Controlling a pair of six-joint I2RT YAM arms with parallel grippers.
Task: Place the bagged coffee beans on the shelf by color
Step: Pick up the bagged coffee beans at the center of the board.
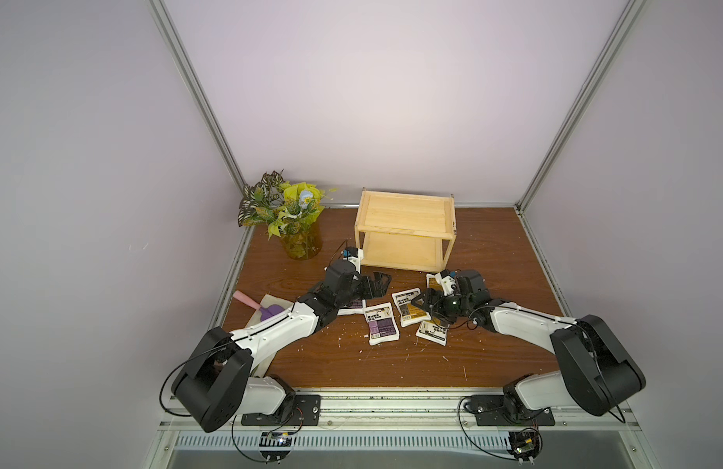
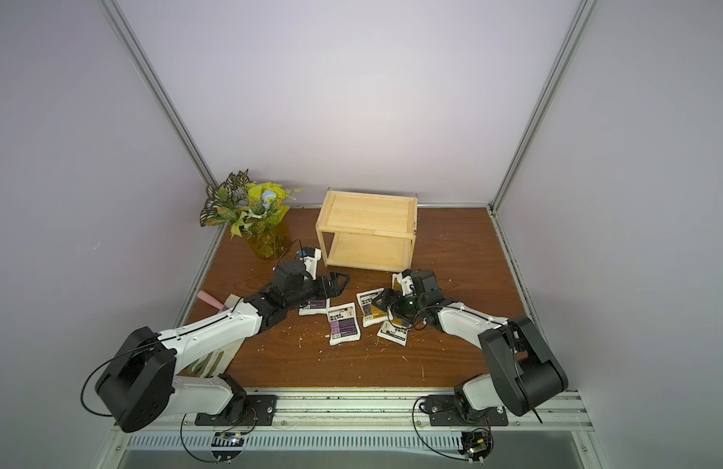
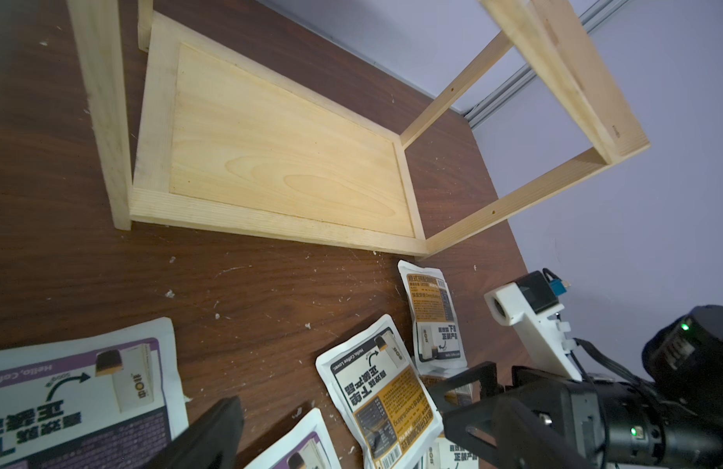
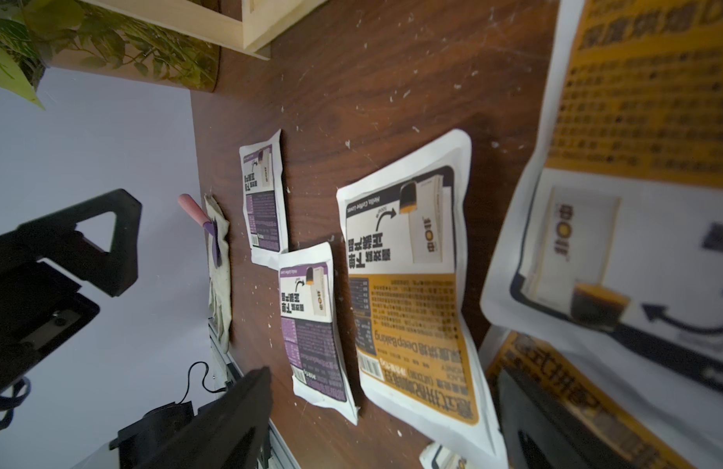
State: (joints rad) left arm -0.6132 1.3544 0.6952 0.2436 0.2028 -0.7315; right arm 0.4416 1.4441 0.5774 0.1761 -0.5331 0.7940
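The table [image 1: 392, 365] is dark wood-grain with a low sheen, scuffed and speckled with pale flecks. At 12 o'clock on it, the shelf [image 1: 404, 215] is pale bare wood, matt, with open grain. The orange pouch [image 4: 412, 308] and the purple pouch [image 4: 315, 325] are smooth white film, faintly glossy and lightly wrinkled, with flat printed colour. At 10 o'clock the vase [image 1: 301, 243] is clear amber, glass or perhaps plastic. At 9 o'clock the cloth [image 4: 219, 292] is off-white, coarse and matt. The left arm [image 1: 278, 329] and right arm [image 1: 526, 325] have smooth white plastic shells and matt black joints. At 6 o'clock the rail [image 1: 392, 406] is brushed metal.
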